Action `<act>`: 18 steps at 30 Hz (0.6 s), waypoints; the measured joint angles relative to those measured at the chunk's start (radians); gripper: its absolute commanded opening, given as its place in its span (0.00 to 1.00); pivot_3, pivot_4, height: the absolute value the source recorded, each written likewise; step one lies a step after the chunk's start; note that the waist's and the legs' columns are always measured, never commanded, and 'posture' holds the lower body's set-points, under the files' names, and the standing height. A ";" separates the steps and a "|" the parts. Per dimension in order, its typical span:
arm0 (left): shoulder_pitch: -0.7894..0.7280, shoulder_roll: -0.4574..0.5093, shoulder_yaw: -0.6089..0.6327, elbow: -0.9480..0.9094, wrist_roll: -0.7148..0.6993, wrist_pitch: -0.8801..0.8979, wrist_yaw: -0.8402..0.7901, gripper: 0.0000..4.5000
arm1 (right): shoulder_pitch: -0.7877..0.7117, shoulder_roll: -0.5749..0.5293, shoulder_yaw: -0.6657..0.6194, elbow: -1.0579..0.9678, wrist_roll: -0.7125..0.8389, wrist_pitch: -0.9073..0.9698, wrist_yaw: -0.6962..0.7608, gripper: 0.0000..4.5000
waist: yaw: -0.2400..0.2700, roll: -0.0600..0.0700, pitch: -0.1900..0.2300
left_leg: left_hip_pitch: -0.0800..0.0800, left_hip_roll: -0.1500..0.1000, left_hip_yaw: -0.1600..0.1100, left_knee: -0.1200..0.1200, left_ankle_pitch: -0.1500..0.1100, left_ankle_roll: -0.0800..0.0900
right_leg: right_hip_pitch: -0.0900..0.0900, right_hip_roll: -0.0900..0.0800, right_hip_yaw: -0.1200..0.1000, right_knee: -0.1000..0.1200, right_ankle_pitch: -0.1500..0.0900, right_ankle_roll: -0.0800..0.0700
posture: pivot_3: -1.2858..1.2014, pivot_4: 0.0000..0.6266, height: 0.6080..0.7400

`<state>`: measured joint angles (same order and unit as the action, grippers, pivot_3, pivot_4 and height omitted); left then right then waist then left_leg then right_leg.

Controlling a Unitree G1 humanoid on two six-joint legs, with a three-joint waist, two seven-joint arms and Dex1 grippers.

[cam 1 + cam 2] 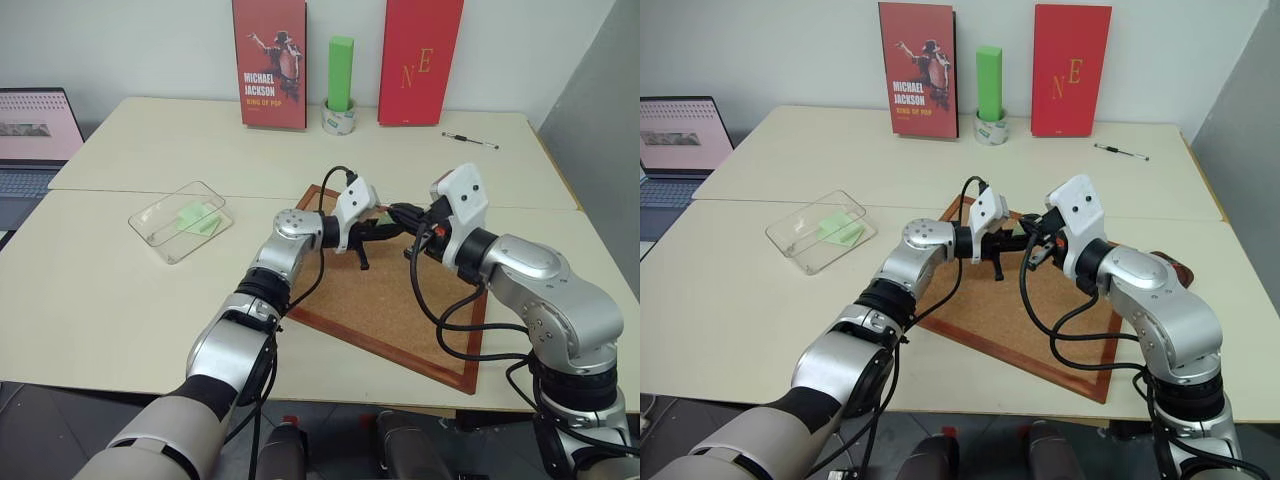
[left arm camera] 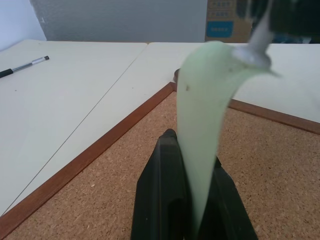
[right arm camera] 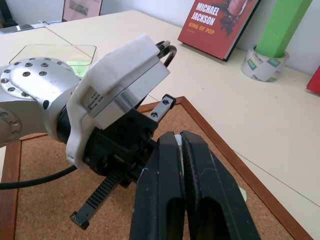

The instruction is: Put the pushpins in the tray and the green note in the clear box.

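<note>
A pale green note (image 2: pixel 205 125) stands up above the cork board (image 1: pixel 400 300), pinched at its lower end by my shut left gripper (image 2: pixel 195 150). A pushpin (image 2: pixel 256 47) sits in the note's upper corner, and my right gripper (image 3: pixel 179 136) is shut on it, tip to tip with the left gripper (image 1: pixel 385 225). The pin's colour is unclear. The clear box (image 1: pixel 165 240) lies at the left of the table with another green slip (image 1: pixel 195 217) inside. The dark brown tray (image 1: pixel 1172 268) peeks out behind my right arm, mostly hidden.
At the table's back stand a red book (image 1: pixel 270 60), a tall bright green block (image 1: pixel 341 72) in a tape roll (image 1: pixel 338 118), and a red board (image 1: pixel 420 60). A pen (image 1: pixel 470 140) lies back right. A laptop (image 1: pixel 30 140) sits at the far left.
</note>
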<state>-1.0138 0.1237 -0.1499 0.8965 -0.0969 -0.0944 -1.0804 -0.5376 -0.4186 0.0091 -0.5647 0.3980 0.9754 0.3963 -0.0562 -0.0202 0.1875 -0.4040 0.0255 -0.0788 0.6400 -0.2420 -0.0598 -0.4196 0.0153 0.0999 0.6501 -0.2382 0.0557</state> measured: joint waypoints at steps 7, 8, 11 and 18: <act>0.031 -0.015 0.008 -0.003 -0.002 0.001 0.004 0.01 | 0.000 -0.044 -0.108 -0.009 0.042 0.045 -0.014 0.00 | 0.001 0.000 0.000 | 0.000 0.000 0.000 0.001 0.000 0.000 | 0.000 0.000 0.000 0.001 0.000 0.000 | 0.52 0.24 1.00; 0.035 -0.015 0.008 -0.003 -0.001 0.002 0.005 0.01 | 0.001 -0.055 -0.132 -0.017 0.047 0.050 -0.016 0.00 | 0.002 0.000 0.000 | 0.000 0.000 0.000 0.001 0.000 0.000 | 0.000 0.000 0.000 0.001 0.000 0.000 | 0.52 0.24 1.00; 0.048 -0.016 0.008 -0.003 -0.001 0.003 0.009 0.01 | 0.007 -0.091 -0.191 -0.033 0.059 0.063 -0.023 0.00 | 0.001 0.000 0.000 | 0.000 0.000 0.000 0.001 0.000 0.000 | 0.000 0.000 0.000 0.002 0.000 0.000 | 0.52 0.24 1.00; 0.072 -0.013 0.006 -0.044 0.002 0.004 0.025 0.01 | 0.181 -0.237 -0.291 -0.048 0.058 0.076 -0.005 0.00 | 0.006 0.000 0.000 | 0.000 0.000 0.000 0.003 0.000 0.000 | 0.000 0.000 0.000 0.003 0.000 0.000 | 0.52 0.24 1.00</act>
<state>-0.9414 0.1109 -0.1439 0.8524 -0.0947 -0.0906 -1.0555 -0.3569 -0.6555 -0.2821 -0.6126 0.4556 1.0514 0.3910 -0.0499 -0.0202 0.1875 -0.4037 0.0251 -0.0787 0.6431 -0.2420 -0.0598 -0.4192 0.0152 0.1004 0.6535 -0.2383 0.0557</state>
